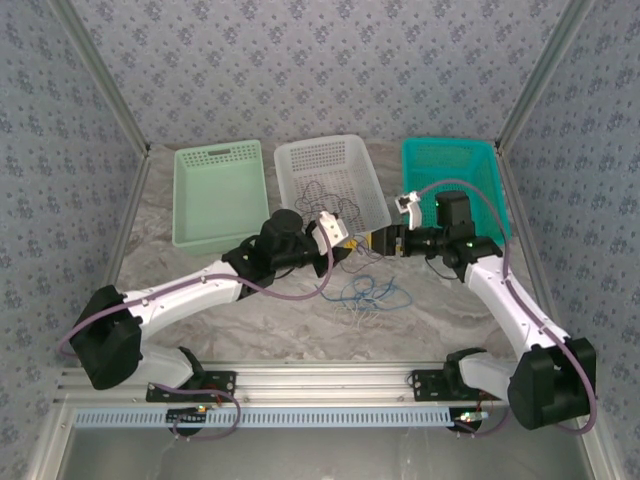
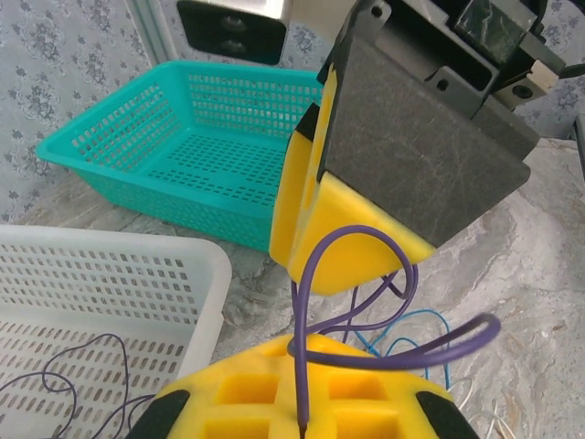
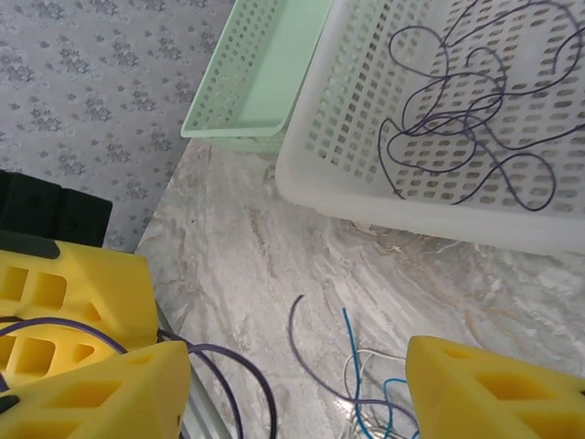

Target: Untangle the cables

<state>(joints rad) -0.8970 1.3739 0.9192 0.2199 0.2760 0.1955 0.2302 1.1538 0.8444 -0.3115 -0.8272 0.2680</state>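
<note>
My left gripper (image 2: 303, 366) is shut on a purple cable (image 2: 311, 274), which arcs up out of its yellow pads (image 2: 238, 389) and loops across them. My right gripper (image 1: 385, 243) faces it closely at mid-table; one of its yellow fingers (image 2: 343, 233) hangs just beyond the loop. In the right wrist view the right gripper (image 3: 297, 389) stands open, with the purple cable (image 3: 247, 384) curling beside its left finger (image 3: 101, 393). Loose blue (image 3: 352, 352), white and purple cables (image 1: 368, 292) lie tangled on the table below the jaws. More dark purple cables (image 3: 457, 110) lie in the white basket (image 1: 330, 158).
Three baskets stand in a row at the back: pale green (image 1: 220, 195) on the left, white in the middle, teal (image 1: 478, 165) on the right. The marble tabletop (image 3: 274, 238) lies strewn with loose cables in front of the white basket. Patterned walls and metal frame posts close the area in.
</note>
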